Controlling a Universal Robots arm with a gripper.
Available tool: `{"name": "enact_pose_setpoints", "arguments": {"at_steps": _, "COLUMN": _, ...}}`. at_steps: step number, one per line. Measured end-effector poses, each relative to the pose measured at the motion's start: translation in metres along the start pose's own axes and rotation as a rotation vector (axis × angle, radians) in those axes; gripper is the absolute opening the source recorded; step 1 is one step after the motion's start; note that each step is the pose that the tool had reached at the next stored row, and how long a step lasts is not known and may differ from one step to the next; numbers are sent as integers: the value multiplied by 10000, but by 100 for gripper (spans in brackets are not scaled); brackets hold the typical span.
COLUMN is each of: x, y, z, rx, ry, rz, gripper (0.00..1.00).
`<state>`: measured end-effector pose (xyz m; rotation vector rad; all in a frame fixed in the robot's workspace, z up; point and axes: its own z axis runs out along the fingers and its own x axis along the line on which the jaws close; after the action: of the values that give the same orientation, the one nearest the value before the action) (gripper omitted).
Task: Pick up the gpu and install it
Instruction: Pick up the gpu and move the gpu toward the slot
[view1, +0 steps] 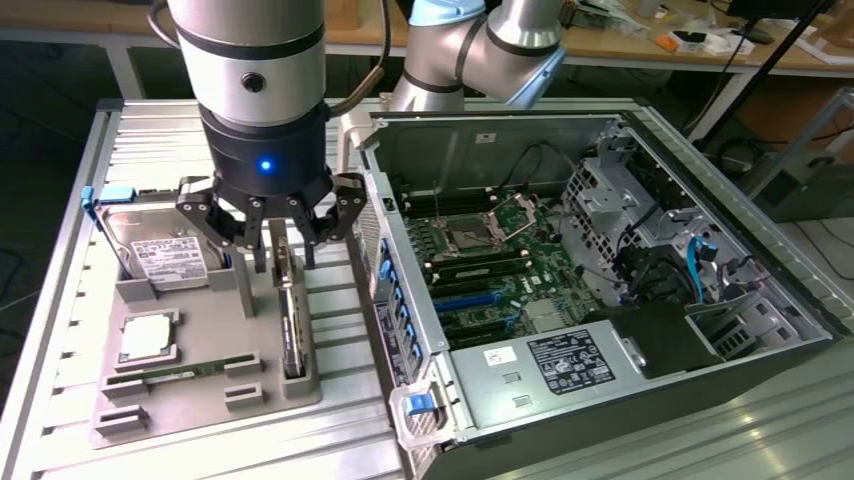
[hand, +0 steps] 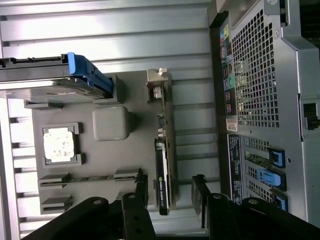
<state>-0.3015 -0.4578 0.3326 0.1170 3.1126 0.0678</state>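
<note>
Gpu (view1: 295, 330) stands on its long edge in a slot of the grey fixture tray (view1: 200, 400), on the side nearest the open computer case (view1: 694, 330), and both rest on the slatted metal worktop (view1: 67, 300). Its long axis runs from the far side of the tray to the near side in the exterior view, roughly parallel to the case's open rim. The silvery bracket end points away from that camera. The claw (view1: 278, 243) hangs directly over that far end of the card, released and partly open, with nothing in it. In the wrist view the gpu (hand: 164, 150) runs straight toward the claw (hand: 170, 189). The card's dark end lies between the black fingers (hand: 200, 192), one to each flat side, so the opening sits across the thin board and not along it. From these angles the tips seem to be around the card's upper edge without pressing on it, though I cannot be sure how far down they reach. Elsewhere on the tray, the hard drive (view1: 163, 255), the processor (view1: 147, 338) and the memory stick (view1: 174, 373) sit well to the other side of the card, clear of the fingers. Inside the case the motherboard (view1: 501, 265) lies exposed, toward the exterior view's right of the claw.
</note>
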Motion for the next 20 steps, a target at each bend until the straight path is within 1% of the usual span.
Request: {"name": "enact_pose_setpoints", "arguments": {"at_steps": 20, "x": 2, "y": -3, "z": 71, "rx": 0, "ry": 0, "rz": 0, "gripper": 48}}
